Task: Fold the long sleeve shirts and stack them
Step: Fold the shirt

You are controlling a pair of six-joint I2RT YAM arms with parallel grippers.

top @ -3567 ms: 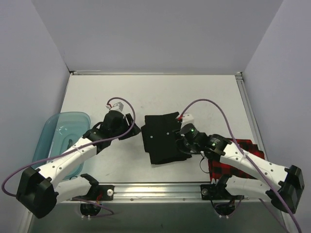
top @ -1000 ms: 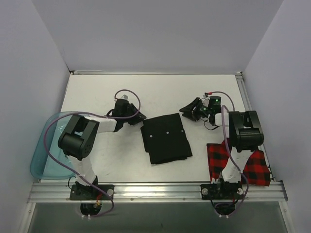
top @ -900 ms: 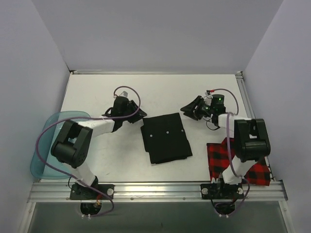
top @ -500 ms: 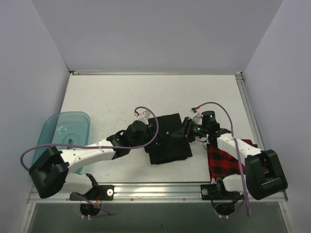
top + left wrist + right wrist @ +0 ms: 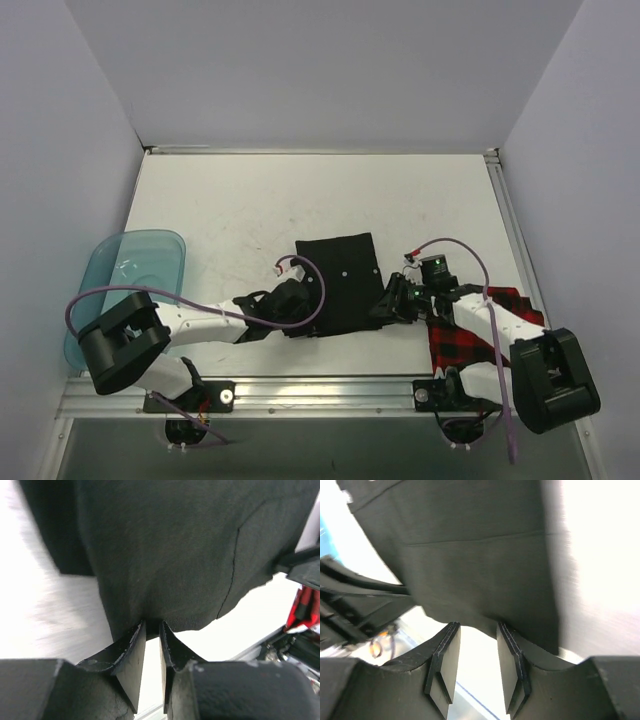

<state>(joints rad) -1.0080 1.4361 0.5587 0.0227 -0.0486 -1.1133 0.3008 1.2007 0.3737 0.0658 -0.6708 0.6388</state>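
Note:
The folded black shirt (image 5: 338,280) lies flat mid-table. My left gripper (image 5: 300,312) is at its near-left corner. In the left wrist view its jaws stand narrow, the left gripper (image 5: 152,622) pinching the hem of the black shirt (image 5: 170,545), which puckers there. My right gripper (image 5: 388,305) is at the near-right corner. In the right wrist view the right gripper (image 5: 476,625) has its jaws apart, tips resting at the hem of the black shirt (image 5: 480,555), bare table showing between the fingers. The red-and-black check shirt (image 5: 500,325) lies folded under the right arm.
A translucent teal tub (image 5: 120,275) sits at the table's left edge. The aluminium rail (image 5: 320,395) with the arm bases runs along the near edge. Grey walls close in the table at the back and on both sides.
Both grippers have drawn back toward the near edge, from the black shirt's sides to its near corners. The left jaws have narrowed onto the hem.

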